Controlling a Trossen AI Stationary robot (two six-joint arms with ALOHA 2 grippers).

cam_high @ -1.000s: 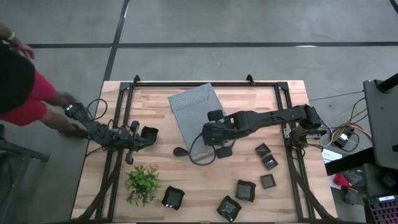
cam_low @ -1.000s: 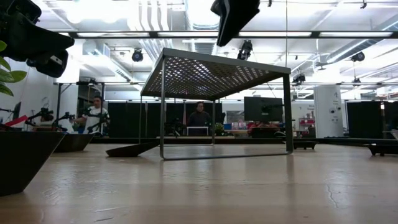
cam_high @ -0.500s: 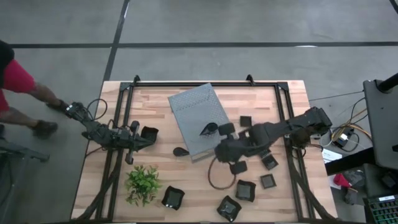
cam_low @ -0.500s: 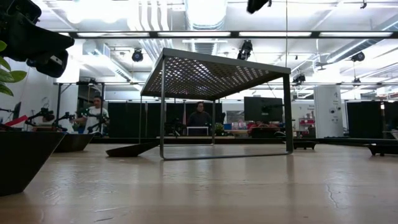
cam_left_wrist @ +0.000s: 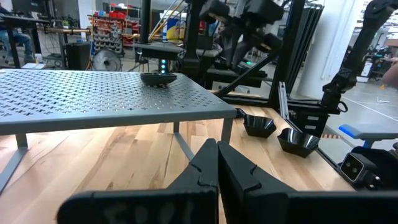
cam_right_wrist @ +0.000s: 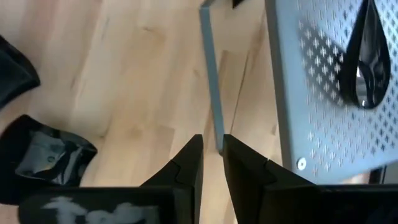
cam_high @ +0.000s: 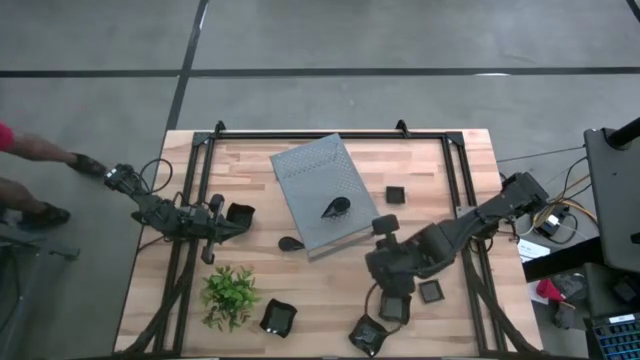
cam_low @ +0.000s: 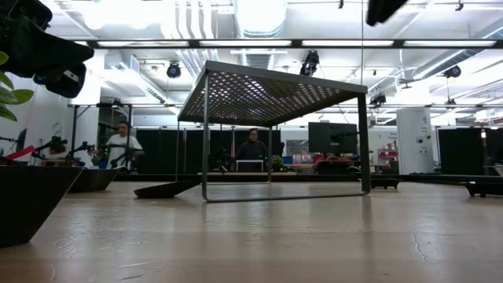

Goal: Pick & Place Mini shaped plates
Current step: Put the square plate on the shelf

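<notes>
The right hand [cam_high: 392, 300], fingers slightly parted and empty, hovers over the wooden table [cam_high: 260, 265] near black plates [cam_high: 278, 318].

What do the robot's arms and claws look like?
Both arms are dark, jointed and chunky. The left arm is slimmer, with a thin black cable looping beside it. The right arm is bulkier, with a black cable loop hanging by its wrist. Each claw, left and right, has two flat, angular black fingers, and a faint whitish smudge marks the right claw's housing.

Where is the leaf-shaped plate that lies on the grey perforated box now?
In the high view, the leaf-shaped plate lies on the grey perforated box, toward its front edge, left of the right gripper.
</notes>
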